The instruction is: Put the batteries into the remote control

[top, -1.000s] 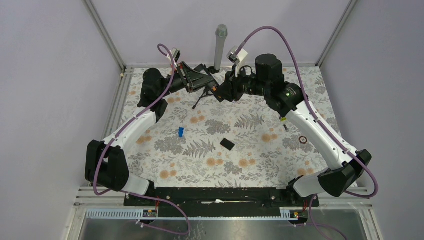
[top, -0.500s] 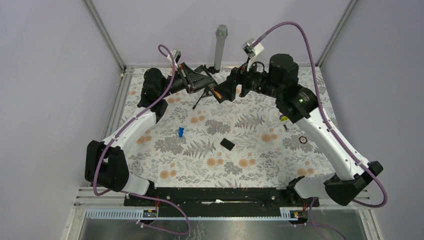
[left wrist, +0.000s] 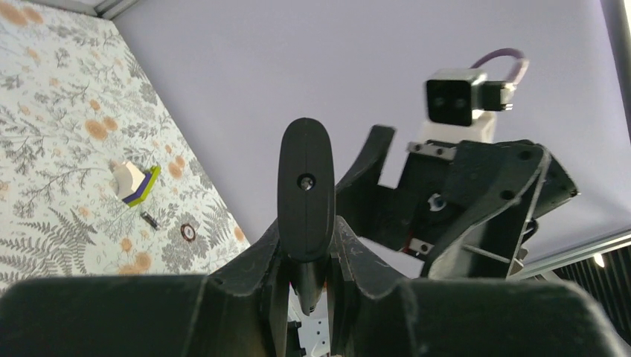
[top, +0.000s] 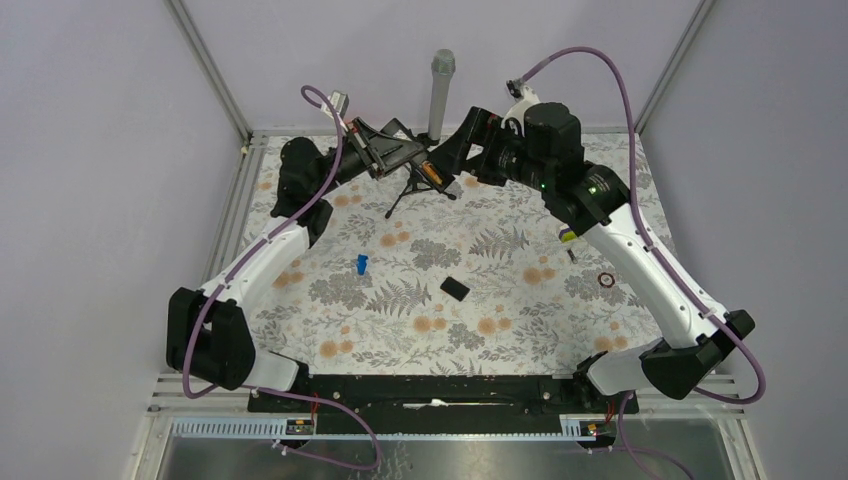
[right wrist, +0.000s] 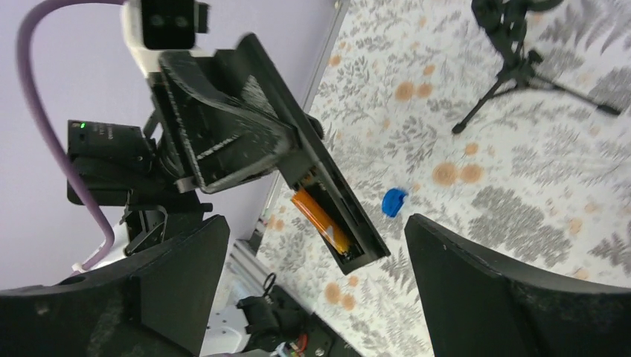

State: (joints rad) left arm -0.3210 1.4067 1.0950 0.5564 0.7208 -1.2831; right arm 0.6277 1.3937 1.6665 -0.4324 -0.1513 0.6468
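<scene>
Your right pincer (top: 452, 158) has spread wide and empty since a second ago. Just ahead, between its fingers, the remote control (right wrist: 356, 223) slants lengthwise, one battery (right wrist: 320, 219) seated inside; your left pincer (left wrist: 306, 256) clamps its end.

I am seeing a bright orange battery (right wrist: 321, 220) inside the black remote control (right wrist: 338, 190). The desk (right wrist: 521, 186) is showing grey ferns and orange flowers on white, carrying a small blue piece (right wrist: 393, 201).

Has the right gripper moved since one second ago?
Yes. In the top view the right gripper has shifted farther back, nearer the grey post, and its jaws have opened wide.
</scene>
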